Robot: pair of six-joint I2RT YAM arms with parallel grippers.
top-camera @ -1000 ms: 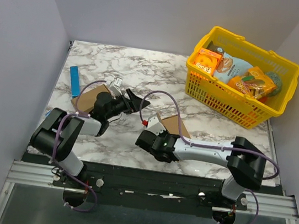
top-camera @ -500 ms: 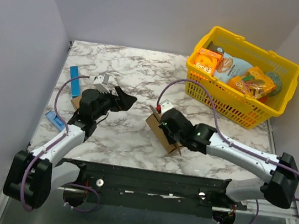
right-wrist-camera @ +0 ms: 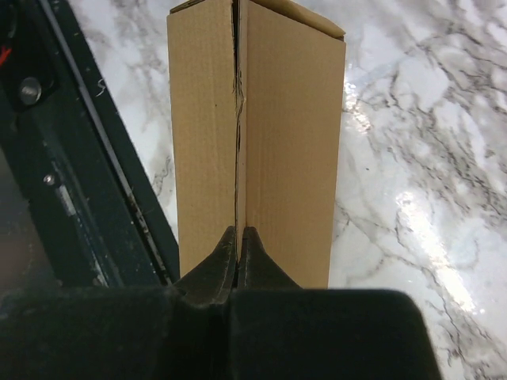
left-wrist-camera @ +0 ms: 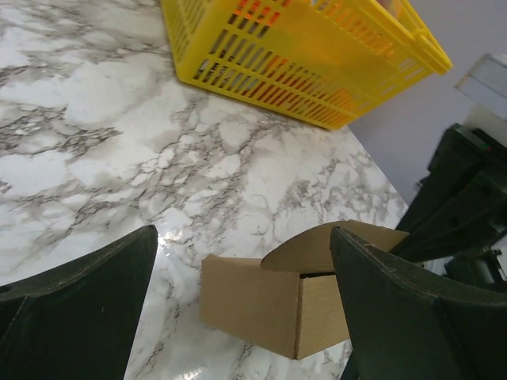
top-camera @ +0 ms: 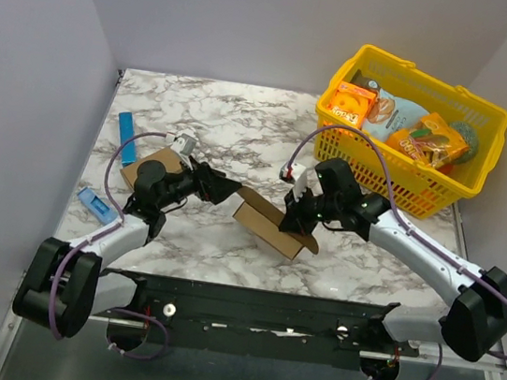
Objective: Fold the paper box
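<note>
The paper box [top-camera: 267, 228] is a small plain brown carton held up above mid-table, long side running left to right. In the left wrist view the paper box [left-wrist-camera: 269, 305] has a rounded flap raised at its right end. My left gripper [top-camera: 227, 191] is open wide just left of the box, and the box lies apart from the left gripper [left-wrist-camera: 244, 237], ahead between its fingers. My right gripper [top-camera: 294, 220] is at the box's right end. Seen from the wrist, the right gripper [right-wrist-camera: 238, 237] is shut on a thin cardboard edge of the box [right-wrist-camera: 289, 119].
A second brown carton [top-camera: 146, 165] lies behind my left arm. Two blue items [top-camera: 126, 134] [top-camera: 96, 204] lie near the left edge. A yellow basket [top-camera: 462, 186] of snack packs stands at the back right. The black mounting rail [right-wrist-camera: 79, 158] runs close beside the box.
My left gripper has opened fully and risen beside the box's left end. My right arm has risen, and the box is now held higher.
</note>
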